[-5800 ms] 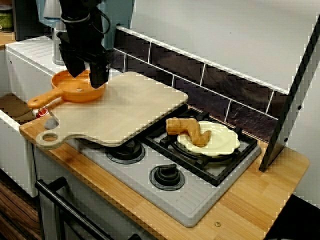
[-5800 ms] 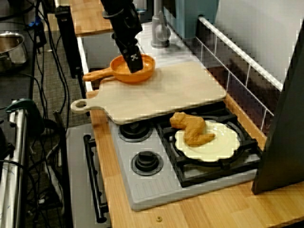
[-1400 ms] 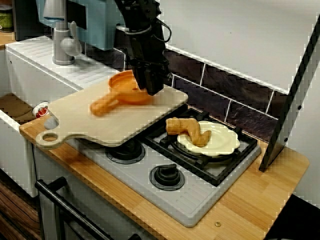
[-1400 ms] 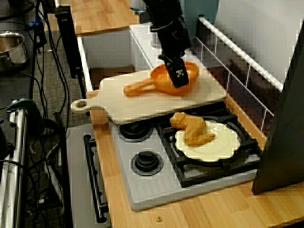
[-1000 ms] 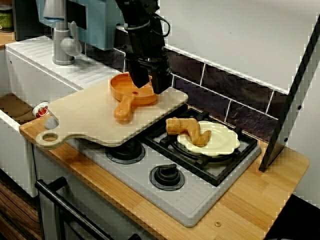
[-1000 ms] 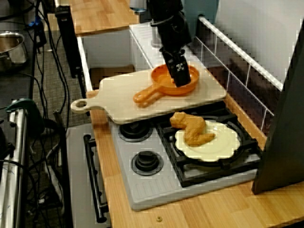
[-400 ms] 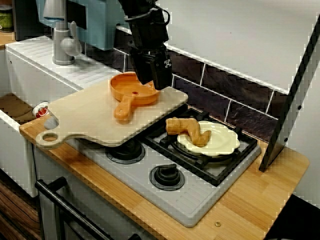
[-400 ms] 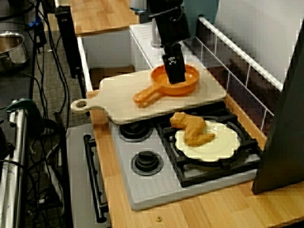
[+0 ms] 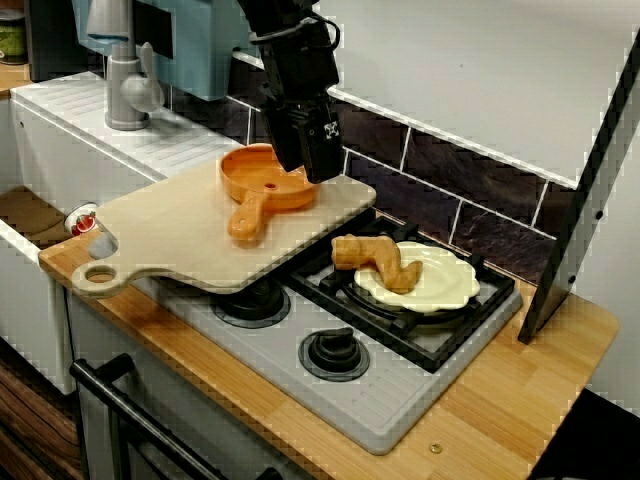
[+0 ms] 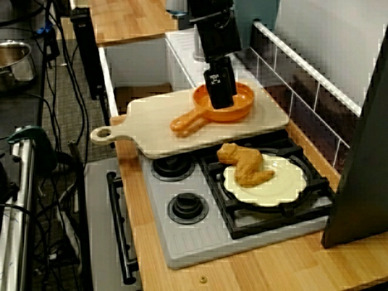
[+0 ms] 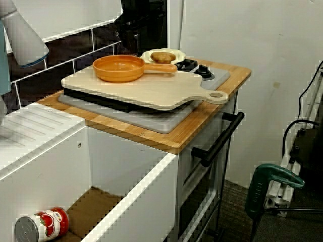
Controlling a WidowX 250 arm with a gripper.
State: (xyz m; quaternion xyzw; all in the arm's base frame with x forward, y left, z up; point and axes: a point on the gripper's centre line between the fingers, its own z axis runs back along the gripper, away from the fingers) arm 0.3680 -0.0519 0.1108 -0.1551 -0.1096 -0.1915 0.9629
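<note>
Having pushed the orange pan over from the board's left end, the gripper is still down at the pan's bowl. Its jaws are apart, and its white mark is illegible. At far left lies a tomato-labelled can, its wording unreadable. Next, the cutting board bears the pan at its far right corner. Further right, a brown toy rests on a cream plate.

orange pan: glossy plastic | cutting board: matt wood
</note>
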